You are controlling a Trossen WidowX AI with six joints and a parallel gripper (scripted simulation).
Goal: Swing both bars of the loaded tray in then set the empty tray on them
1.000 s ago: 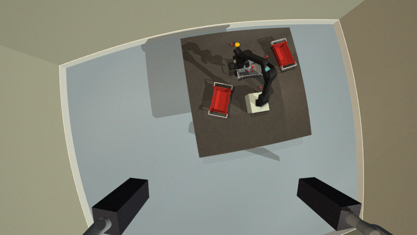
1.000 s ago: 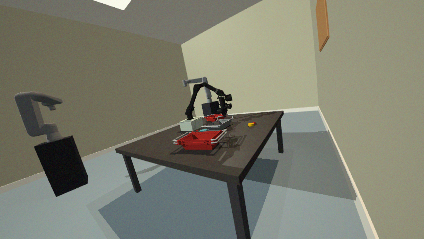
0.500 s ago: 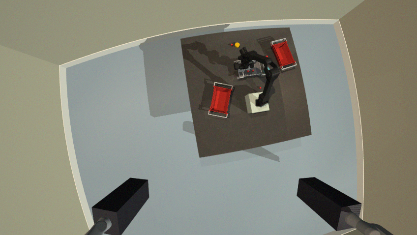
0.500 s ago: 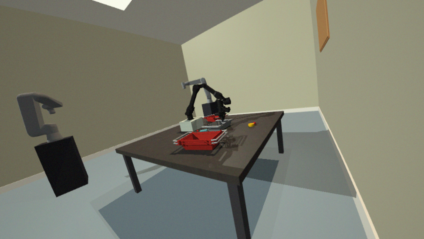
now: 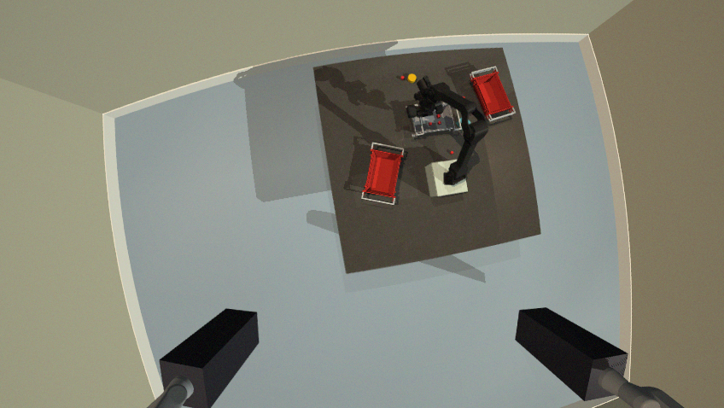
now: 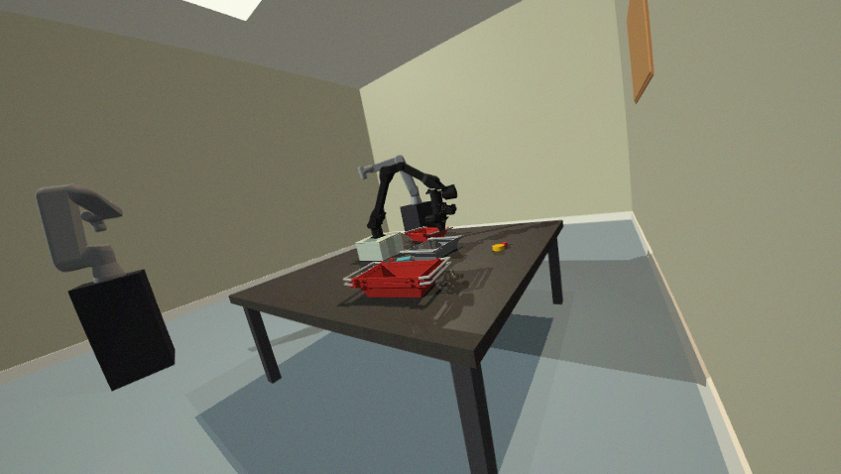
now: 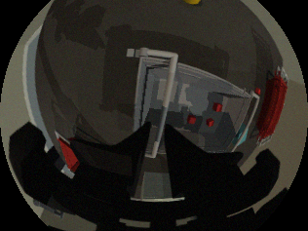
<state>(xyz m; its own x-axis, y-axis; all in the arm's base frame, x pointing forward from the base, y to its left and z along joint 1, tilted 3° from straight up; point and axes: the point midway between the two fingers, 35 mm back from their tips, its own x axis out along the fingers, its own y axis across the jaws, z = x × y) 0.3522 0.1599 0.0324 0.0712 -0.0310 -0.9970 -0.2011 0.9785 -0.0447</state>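
Observation:
The loaded tray is clear grey (image 7: 139, 96) (image 6: 450, 246) and holds a few small red blocks (image 7: 192, 119) (image 5: 439, 122). Its left bar (image 7: 168, 92) now lies inward over the tray's left part; whether it rests on the rim is unclear. The right bar (image 7: 250, 114) stands at the right end, apparently outside it. My gripper (image 7: 157, 126) is slightly open, pointing down at the tray's left end, with the left bar passing between its fingertips, not clamped. Two empty red trays, one right (image 5: 493, 96) (image 6: 400, 288) (image 7: 273, 106) and one left (image 5: 383, 174) (image 7: 68, 155), have their bars out.
A yellow disc (image 5: 411, 78) (image 6: 498, 247) (image 7: 192, 1) lies beyond the grey tray, with a loose red block (image 5: 402, 77) beside it. Another loose block (image 5: 452, 152) lies near my pale base box (image 5: 440, 177) (image 6: 382, 246). A cyan piece (image 7: 241, 135) (image 6: 404, 259) lies by the tray's right end.

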